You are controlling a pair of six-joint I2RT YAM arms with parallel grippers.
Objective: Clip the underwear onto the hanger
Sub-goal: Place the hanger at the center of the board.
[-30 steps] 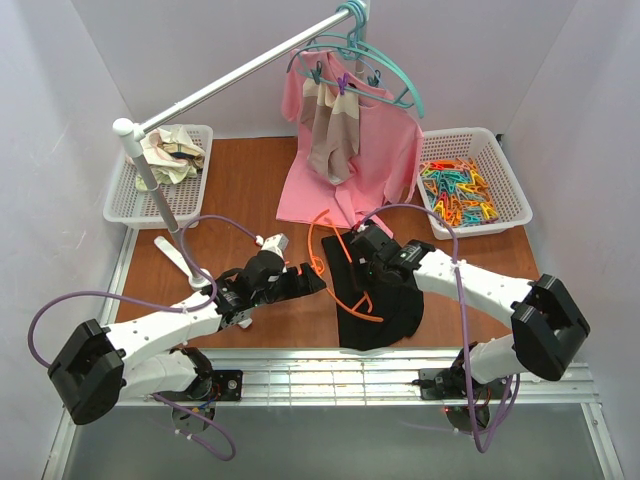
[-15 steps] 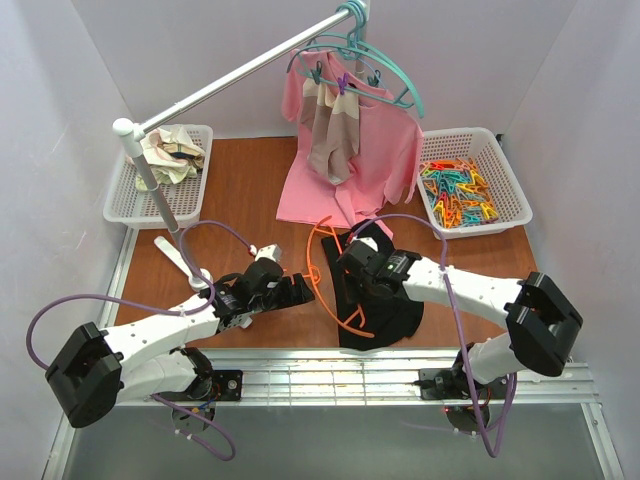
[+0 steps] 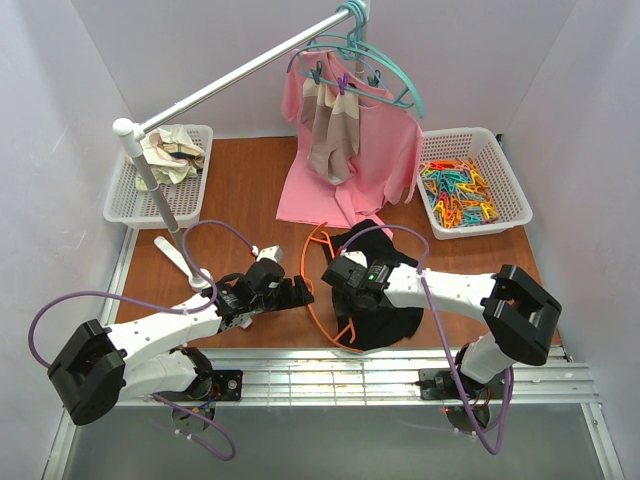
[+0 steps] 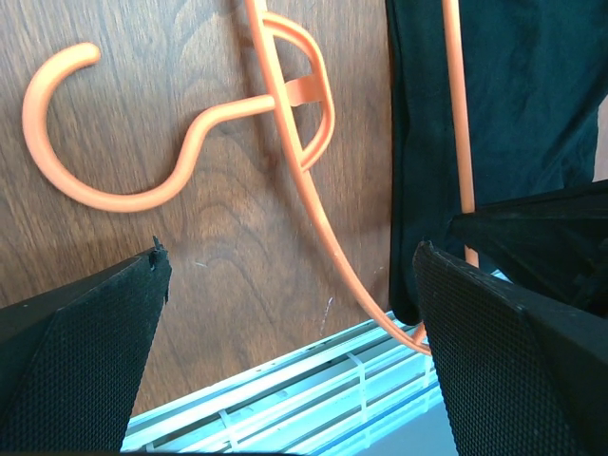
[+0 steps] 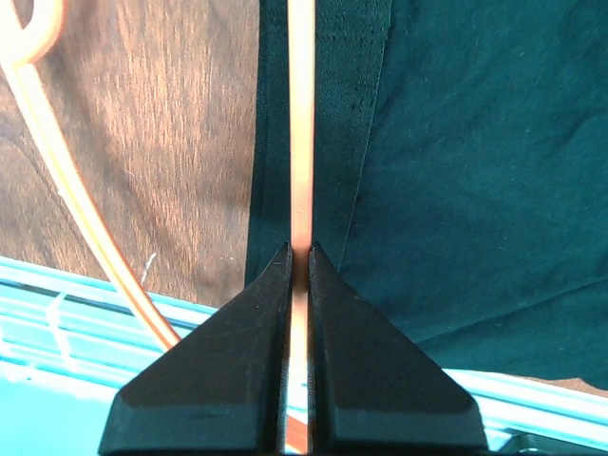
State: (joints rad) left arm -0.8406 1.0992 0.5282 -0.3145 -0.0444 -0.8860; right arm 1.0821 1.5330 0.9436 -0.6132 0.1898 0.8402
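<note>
**Left gripper** (image 4: 290, 252): lower centre-left of the top view. Jaws spread wide and holding nothing, low over the table (image 3: 240, 200), one finger either side of the hanger's hook end.

**Hanger** (image 5: 301, 142): centre of the top view, lying flat.
- Look: thin bright orange plastic, an open round hook, a small loop at the neck and long slender curved arms.
- Position: the hook and one arm are on bare wood, and the other bar runs across the underwear's left edge.
- Handling: probably light and springy. It is likely to skid or pivot on the wood if pushed at one end, so take it by a bar near the neck, not by the hook tip.

**Right gripper** (image 5: 299, 252): just right of the hanger's hook in the top view. Jaws pinched fully together on the orange bar where it crosses the cloth. Whether cloth is caught as well cannot be told.

**Underwear** (image 3: 385, 315): lower centre, at the table's near edge and partly under the right arm.
- Look: plain black, with a stitched hem band along its left side.
- Handling: soft and limp, so it will bunch or slide. Take it by the hem band, held against the bar.

**Pegs** (image 3: 458, 192): upper right, multicoloured, heaped in a white basket (image 3: 520, 205), well apart from both grippers. None is on the hanger yet.
</note>
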